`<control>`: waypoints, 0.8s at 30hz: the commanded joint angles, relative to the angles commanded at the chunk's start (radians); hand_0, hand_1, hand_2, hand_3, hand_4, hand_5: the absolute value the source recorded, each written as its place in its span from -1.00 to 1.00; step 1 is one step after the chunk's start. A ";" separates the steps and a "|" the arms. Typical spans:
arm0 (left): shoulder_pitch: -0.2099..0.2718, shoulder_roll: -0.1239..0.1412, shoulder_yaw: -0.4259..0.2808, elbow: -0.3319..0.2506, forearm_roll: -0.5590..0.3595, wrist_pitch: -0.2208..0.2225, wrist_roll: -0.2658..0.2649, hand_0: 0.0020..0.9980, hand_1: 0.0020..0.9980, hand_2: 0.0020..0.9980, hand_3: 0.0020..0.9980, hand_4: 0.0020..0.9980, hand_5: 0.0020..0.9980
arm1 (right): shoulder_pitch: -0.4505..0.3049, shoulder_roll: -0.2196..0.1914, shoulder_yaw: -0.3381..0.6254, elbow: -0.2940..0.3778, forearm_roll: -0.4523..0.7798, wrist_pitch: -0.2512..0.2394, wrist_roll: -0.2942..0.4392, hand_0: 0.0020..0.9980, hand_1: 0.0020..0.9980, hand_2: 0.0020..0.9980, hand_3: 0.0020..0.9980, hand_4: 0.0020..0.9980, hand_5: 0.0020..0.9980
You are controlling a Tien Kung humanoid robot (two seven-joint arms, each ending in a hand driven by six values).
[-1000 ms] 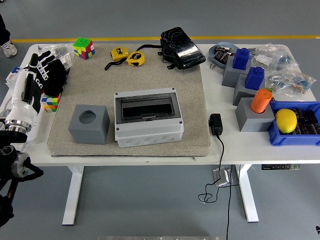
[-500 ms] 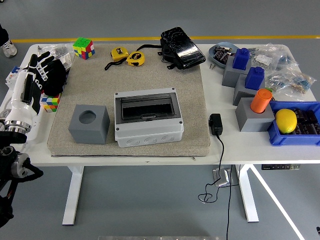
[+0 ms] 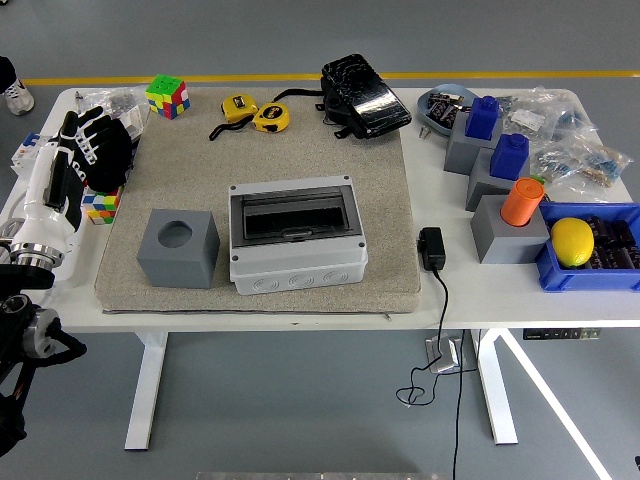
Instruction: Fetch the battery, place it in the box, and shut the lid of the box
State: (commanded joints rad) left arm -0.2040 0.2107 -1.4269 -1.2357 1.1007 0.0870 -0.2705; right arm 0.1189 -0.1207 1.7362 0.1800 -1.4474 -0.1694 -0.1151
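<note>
The left hand (image 3: 85, 150) is hanging over the worktop's (image 3: 480, 285) left edge, fingers stretched out and apart, holding nothing. A colour cube (image 3: 101, 204) is lying right beneath its palm side, and another cube (image 3: 167, 96) is sitting further off, beyond the fingertips. Off to the hand's right, on the beige mat (image 3: 390, 210), a grey block with a round hole (image 3: 178, 247) is standing first in line, and just past it the grey box (image 3: 296, 236) is lying with its dark lid up. Beyond the box, two yellow tape measures (image 3: 256, 113) and a black pouch (image 3: 364, 96) are resting at the mat's far edge. Way across from the hand, a grey dish (image 3: 447, 106) is holding what look like batteries (image 3: 447, 112), too small to be sure. Grey stands are carrying two blue blocks (image 3: 496, 135) and an orange cylinder (image 3: 521, 201); a blue bin (image 3: 596, 272) is holding a yellow lemon (image 3: 572, 241). No writing is legible anywhere.
</note>
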 joint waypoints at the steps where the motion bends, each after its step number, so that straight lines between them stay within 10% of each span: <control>1: 0.000 0.000 0.001 0.000 0.000 0.000 0.000 0.66 0.72 0.70 0.66 1.00 1.00 | -0.001 0.000 0.000 0.000 0.000 0.000 0.000 0.71 0.70 0.62 0.68 1.00 1.00; 24: -0.006 0.001 0.003 -0.001 -0.001 0.002 -0.002 0.66 0.72 0.70 0.66 1.00 1.00 | 0.005 0.004 0.000 0.000 0.002 -0.001 0.000 0.71 0.70 0.62 0.68 1.00 1.00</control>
State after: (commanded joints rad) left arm -0.2103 0.2122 -1.4243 -1.2366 1.1000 0.0894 -0.2722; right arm 0.1235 -0.1170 1.7366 0.1800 -1.4457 -0.1699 -0.1154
